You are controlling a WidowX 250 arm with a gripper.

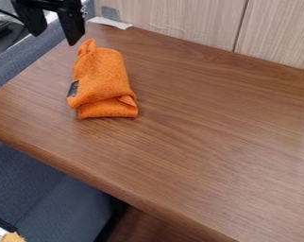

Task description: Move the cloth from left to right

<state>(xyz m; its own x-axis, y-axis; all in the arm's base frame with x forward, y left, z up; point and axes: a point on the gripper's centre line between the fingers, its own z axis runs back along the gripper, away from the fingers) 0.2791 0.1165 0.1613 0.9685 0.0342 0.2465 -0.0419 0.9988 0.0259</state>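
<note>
Brown wood table (pixel 211 142), pale wall panel (pixel 180 16) along its back edge. Blue-grey fabric seat (pixel 41 189) below front L edge. Orange cloth (pixel 104 80), folded, on table's upper L part. Black gripper (pixel 54 38) nr cloth's far end, open, fingers apart. Whitish strip (pixel 112 22) at back corner, nr panel. Dark tag (pixel 73 89) on cloth's L side.

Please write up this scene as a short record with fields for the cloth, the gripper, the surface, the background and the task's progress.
cloth: orange cloth, folded into a bundle, dark tag on its side
cloth place: on the table, left half of the picture
gripper: black gripper at the upper left, fingers apart, holding nothing
surface: brown wood-grain table
background: pale panel along the far edge
progress: cloth not yet at the right
</note>
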